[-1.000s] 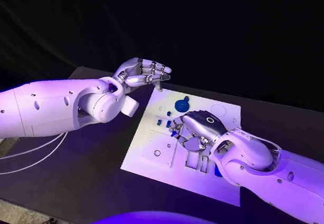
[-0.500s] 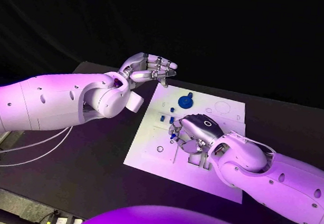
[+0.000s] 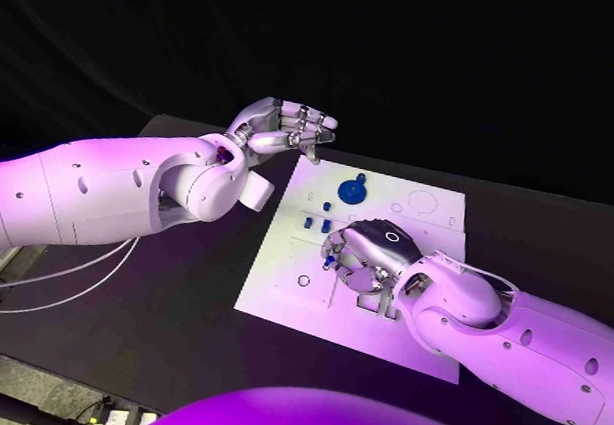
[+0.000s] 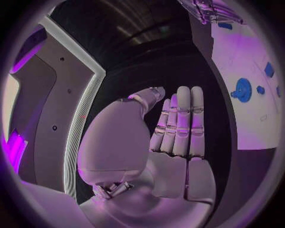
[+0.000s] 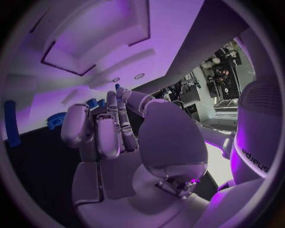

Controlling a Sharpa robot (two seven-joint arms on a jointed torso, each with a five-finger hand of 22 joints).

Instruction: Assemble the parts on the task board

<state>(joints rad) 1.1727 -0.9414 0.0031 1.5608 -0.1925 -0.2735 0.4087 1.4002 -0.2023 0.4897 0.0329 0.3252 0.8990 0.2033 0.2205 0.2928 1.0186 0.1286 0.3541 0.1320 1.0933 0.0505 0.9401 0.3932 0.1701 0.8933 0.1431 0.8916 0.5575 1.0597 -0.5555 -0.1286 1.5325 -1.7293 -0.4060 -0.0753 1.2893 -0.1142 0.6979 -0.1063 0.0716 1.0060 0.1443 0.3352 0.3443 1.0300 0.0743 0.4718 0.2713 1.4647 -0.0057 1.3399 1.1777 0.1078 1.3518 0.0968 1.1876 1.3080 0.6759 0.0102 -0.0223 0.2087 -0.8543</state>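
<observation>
Mid-task, as you can see. Right hand (image 3: 376, 247) has its fingers curled down on the task board (image 3: 413, 327), working a small blue part (image 3: 329, 259) at its fingertips; whether they grip it, cannot tell. Blue round part (image 3: 352, 189) sits beyond those fingers. Left hand (image 3: 283, 128) hangs off-board, fingers nearly straight, empty.

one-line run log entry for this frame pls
left hand: raised off the board's far-left corner, holding nothing | right hand: fingers down on task board among blue parts | grasp: unclear

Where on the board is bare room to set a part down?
The task board is bare at its near-left corner, beside the small hole. The middle is crowded: the right hand covers the slots there. The round blue part takes the far end, near the raised left hand.
</observation>
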